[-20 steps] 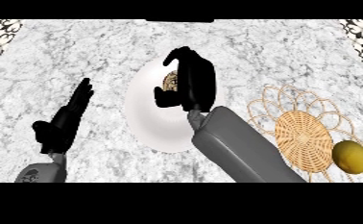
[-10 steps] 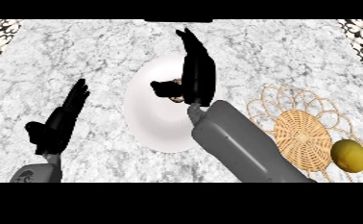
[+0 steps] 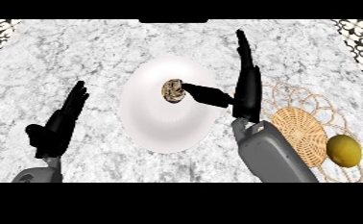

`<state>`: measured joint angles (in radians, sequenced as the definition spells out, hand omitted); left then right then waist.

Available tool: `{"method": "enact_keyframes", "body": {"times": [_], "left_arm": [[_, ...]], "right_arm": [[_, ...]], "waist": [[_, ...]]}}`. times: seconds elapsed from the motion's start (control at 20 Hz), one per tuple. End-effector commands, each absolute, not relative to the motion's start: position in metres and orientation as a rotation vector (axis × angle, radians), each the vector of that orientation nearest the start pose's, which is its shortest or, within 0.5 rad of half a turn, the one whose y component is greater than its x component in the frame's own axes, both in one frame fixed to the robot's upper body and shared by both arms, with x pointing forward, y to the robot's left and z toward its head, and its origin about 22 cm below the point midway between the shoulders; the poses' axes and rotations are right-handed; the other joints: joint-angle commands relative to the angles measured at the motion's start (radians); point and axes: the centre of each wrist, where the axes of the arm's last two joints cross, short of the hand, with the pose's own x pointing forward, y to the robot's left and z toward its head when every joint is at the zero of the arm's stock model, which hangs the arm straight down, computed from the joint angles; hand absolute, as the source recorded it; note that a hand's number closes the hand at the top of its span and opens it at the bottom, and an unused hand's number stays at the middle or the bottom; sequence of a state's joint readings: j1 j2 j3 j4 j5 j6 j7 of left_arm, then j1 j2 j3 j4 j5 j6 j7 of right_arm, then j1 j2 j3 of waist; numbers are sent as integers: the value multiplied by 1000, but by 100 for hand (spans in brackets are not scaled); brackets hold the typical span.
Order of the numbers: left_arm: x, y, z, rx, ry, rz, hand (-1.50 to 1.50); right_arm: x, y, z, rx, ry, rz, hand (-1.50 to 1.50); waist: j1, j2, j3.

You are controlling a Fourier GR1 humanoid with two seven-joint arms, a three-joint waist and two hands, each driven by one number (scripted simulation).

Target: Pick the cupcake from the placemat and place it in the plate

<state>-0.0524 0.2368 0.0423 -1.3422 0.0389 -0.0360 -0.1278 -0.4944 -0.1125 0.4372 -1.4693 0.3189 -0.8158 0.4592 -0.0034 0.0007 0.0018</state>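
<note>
Now opened flat beside the plate (image 3: 152, 131), right hand (image 3: 245, 91) off the cupcake (image 3: 172, 91), left resting there: placing done.

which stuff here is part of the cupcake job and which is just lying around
Part of the job:
cupcake, lying on the plate
plate
placemat
right hand, open, beside the cupcake

Just lying about:
lemon, on the placemat's right side
left hand, resting open at the left
</note>
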Motion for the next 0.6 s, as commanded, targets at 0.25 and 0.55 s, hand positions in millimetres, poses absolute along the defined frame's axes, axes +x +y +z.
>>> {"method": "enact_keyframes", "body": {"times": [0.25,0.55], "left_arm": [[251,302,-19,171,-1529,-141,0],[244,315,-27,132,-1523,-150,0]], "right_arm": [[245,-219,47,-372,-1787,5,-150],[249,-274,11,-354,-1778,72,-150]], "waist": [[-7,-1,0],[4,0,-1]]}}
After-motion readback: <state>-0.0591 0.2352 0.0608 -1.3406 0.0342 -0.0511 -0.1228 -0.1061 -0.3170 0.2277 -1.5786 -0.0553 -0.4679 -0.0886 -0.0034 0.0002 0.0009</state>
